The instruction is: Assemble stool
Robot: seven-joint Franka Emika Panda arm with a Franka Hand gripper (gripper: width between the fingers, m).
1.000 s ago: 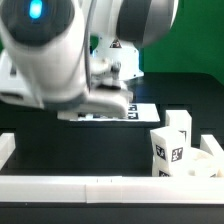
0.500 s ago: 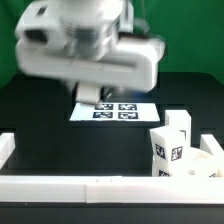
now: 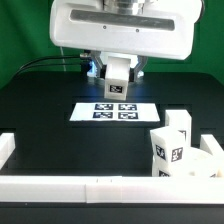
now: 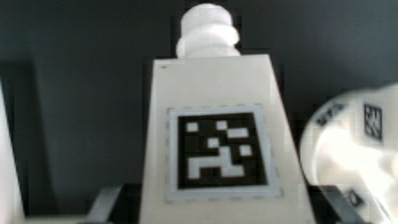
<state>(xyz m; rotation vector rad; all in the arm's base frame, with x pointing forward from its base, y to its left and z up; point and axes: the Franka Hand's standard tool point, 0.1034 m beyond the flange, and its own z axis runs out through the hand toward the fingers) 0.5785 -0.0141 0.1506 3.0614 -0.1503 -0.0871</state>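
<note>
Tool (image 3: 118,92) closed on one stool leg (image 4: 214,120), tagged face out, peg end showing, carried high above the marker board (image 3: 114,110). Seat (image 3: 200,165) with two legs (image 3: 172,143) upright sits at the exterior view's right on the surface (image 3: 40,120). Judged step: last leg. Next: carry over, align peg with socket.

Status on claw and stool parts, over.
Claw shut on one leg, raised near marker board. Seat and two legs grouped at exterior view's right. No obstruction seen.
</note>
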